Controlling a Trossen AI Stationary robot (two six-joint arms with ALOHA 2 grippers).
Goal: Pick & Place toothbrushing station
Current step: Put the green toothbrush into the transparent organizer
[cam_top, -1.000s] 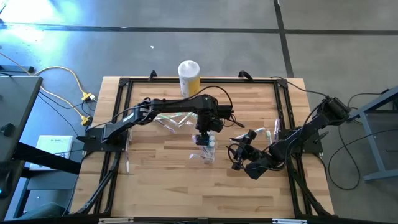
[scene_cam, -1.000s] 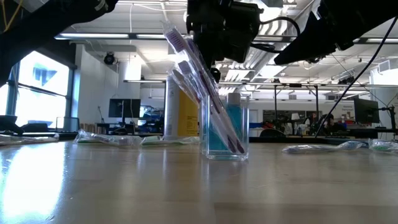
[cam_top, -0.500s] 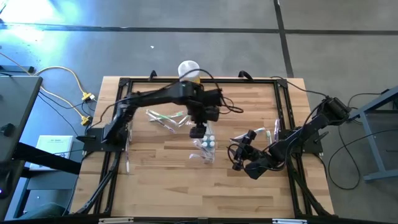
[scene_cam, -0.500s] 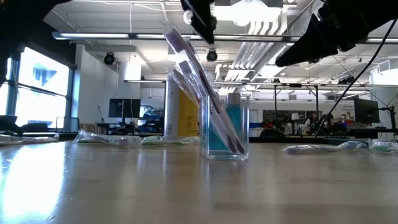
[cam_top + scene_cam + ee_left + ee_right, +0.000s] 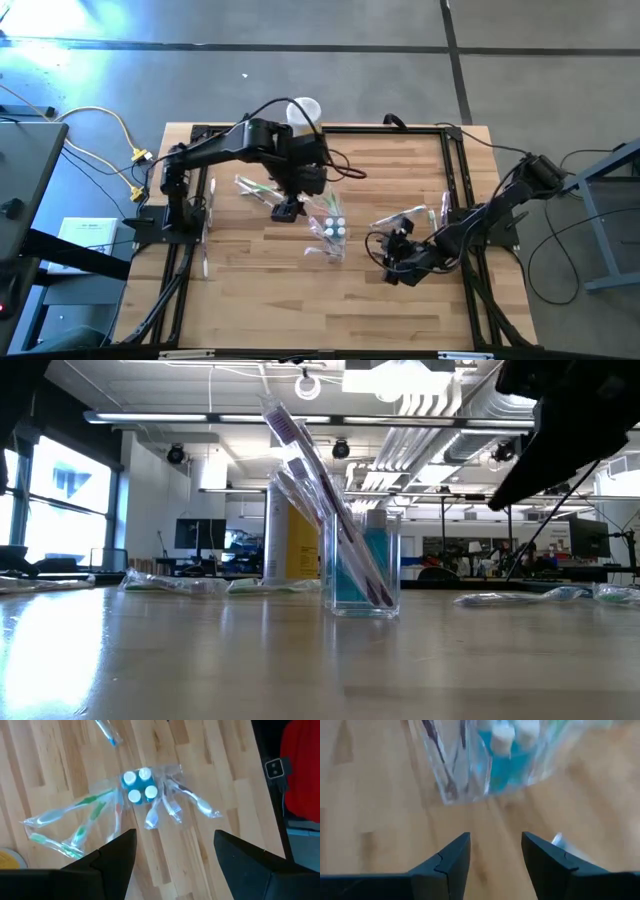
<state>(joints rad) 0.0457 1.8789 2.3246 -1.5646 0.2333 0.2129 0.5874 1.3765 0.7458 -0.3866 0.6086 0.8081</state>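
Two tools work above the tabletop [image 5: 260,300]. High view: the left tool [image 5: 288,210], open and empty, hangs just left of the clear cup [image 5: 330,232]; the right tool [image 5: 392,262], open and empty, sits near the cup's right side; loose toothbrushes [image 5: 262,190] lie behind the left tool, with bare wood toward the front edge. Low view: the cup stands upright, brushes leaning in it, before the yellow canister [image 5: 290,540]. Left wrist view: cup beyond parted fingers [image 5: 117,857]. Right wrist view: cup just ahead of parted fingers [image 5: 452,862]. No writing is legible.
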